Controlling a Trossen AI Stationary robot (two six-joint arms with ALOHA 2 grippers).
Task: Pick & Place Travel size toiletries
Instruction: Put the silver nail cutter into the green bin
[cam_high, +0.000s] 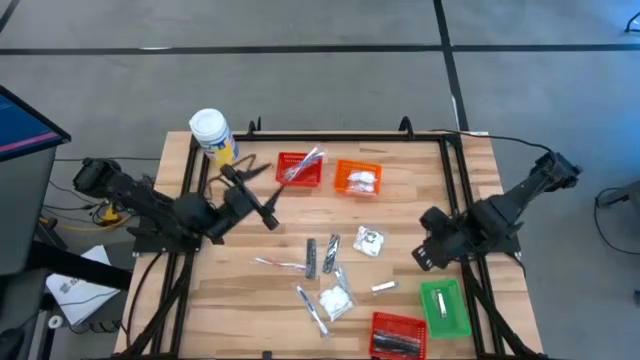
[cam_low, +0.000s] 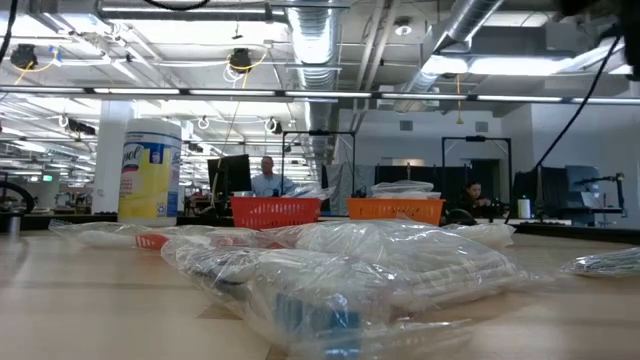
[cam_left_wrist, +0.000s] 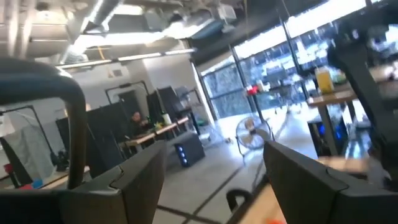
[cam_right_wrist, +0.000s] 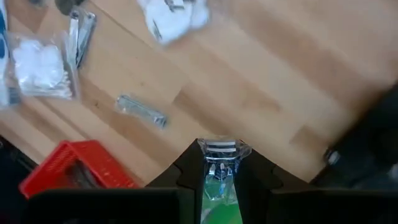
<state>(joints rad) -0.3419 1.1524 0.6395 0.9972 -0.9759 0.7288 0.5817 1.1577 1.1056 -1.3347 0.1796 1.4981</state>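
Presently: left gripper (cam_high: 232, 176) fingers apart, empty, raised beside red basket (cam_high: 299, 169) | right gripper (cam_right_wrist: 219, 163) clamped on clear-wrapped packet (cam_right_wrist: 219, 155), near green basket (cam_high: 443, 306)

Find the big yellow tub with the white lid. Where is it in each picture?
High view: the yellow wipes canister stands at the table's far left corner.
Low view: the canister stands upright on the left, far across the table.
Left wrist view: not in it.
Right wrist view: not in it.
Shared landmark: the red basket just right of the canister, next to the orange basket.
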